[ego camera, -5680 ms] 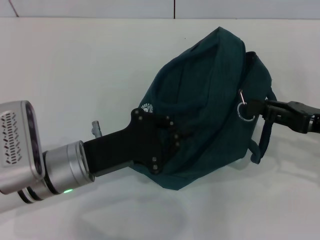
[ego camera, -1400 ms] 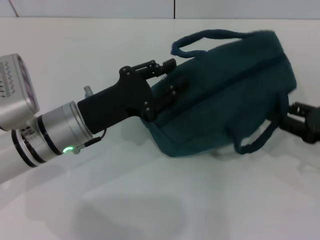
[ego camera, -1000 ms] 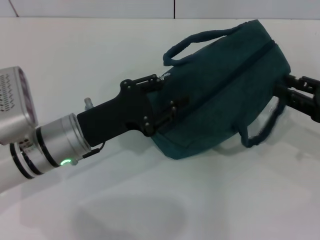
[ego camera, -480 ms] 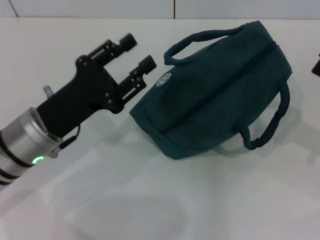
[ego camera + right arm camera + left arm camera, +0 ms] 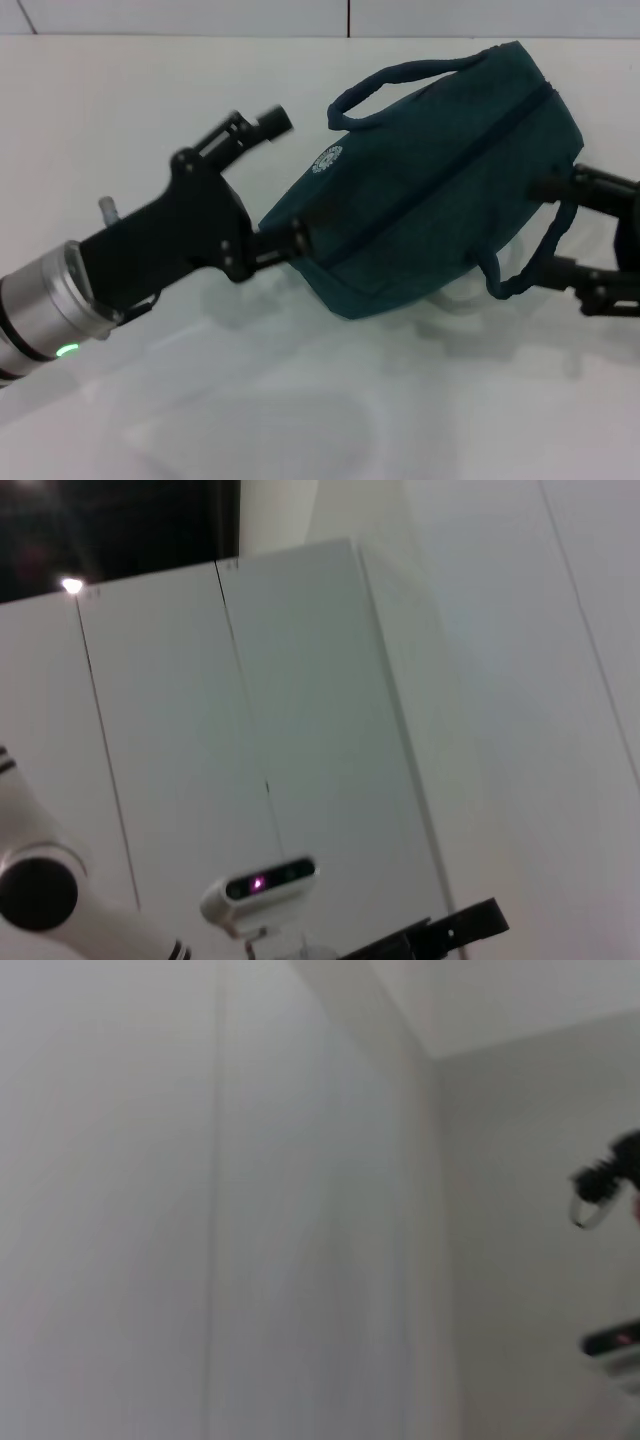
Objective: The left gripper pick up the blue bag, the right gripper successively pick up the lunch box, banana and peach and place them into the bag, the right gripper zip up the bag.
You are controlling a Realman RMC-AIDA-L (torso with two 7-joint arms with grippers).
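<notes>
Blue bag point(image 5: 430, 175) is lying on its side on the white worktop point(image 5: 300, 420), zip seam running diagonally and closed, white round logo point(image 5: 327, 160) facing up near the left end, one handle point(image 5: 400, 78) looped over the far edge, the other handle point(image 5: 530, 265) drooping off the near right side. Left hand point(image 5: 285, 180) has come back in since half a second ago: then it sat clear of the bag with both fingers up in the air; now the lower finger point(image 5: 280, 243) is in the air above the bag's left end while the upper finger point(image 5: 250, 130) points up past it, fingers spread apart, nothing gripped. Silver wrist with green light is low on the left. Right hand point(image 5: 565, 230) was almost out of view at the right edge half a second ago; now it's back at the bag's right end, fingers apart, one at the end panel, the other lower down beside the drooping handle loop, which passes between them; can't tell if either actually touches the fabric. Bag itself hasn't shifted since then. Compared with a second ago, the left hand is no longer clamped on the bag's side. Left wrist view is mostly blank wall with a dark ring-shaped bit at one edge, too blurred to identify. Right wrist view shows wall panels and part of the robot's own body, no bag.
</notes>
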